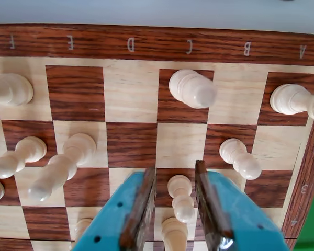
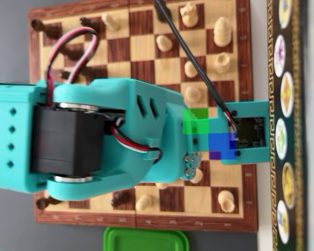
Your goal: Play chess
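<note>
In the wrist view the gripper [image 1: 172,209] hangs open over the chessboard [image 1: 131,44], its jaws standing either side of a white pawn [image 1: 180,196] without touching. The pawn stands on a dark square in the C file, a second white piece [image 1: 174,232] just below it.

Wooden chessboard [image 1: 131,141] carries pale pieces — one light pawn [image 1: 181,197] stands upright on a dark square.

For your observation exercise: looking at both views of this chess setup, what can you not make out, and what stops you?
- Piece below the pawn between the tool fingers, wrist view: cut off by the bottom edge.
- Piece at right: cropped by the frame edge.
- Board middle, overhead view: covered by the arm.
- Tool, overhead view: hidden under the arm.
</note>
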You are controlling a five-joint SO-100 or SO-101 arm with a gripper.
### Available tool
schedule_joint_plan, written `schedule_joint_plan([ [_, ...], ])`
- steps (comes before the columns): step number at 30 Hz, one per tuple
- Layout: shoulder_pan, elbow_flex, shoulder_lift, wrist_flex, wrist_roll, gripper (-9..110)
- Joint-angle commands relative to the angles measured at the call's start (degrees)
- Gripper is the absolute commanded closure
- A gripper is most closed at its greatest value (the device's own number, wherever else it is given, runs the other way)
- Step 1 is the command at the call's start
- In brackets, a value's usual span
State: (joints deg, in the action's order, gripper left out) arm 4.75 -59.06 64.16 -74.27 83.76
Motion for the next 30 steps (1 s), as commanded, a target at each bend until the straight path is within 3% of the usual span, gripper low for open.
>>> schedule_joint_plan([
  [1,1.0,5.0,-0.6,0.2,-0.3,89],
  [30,2.0,7.8,-6.1,6.5,-0.4,89],
])
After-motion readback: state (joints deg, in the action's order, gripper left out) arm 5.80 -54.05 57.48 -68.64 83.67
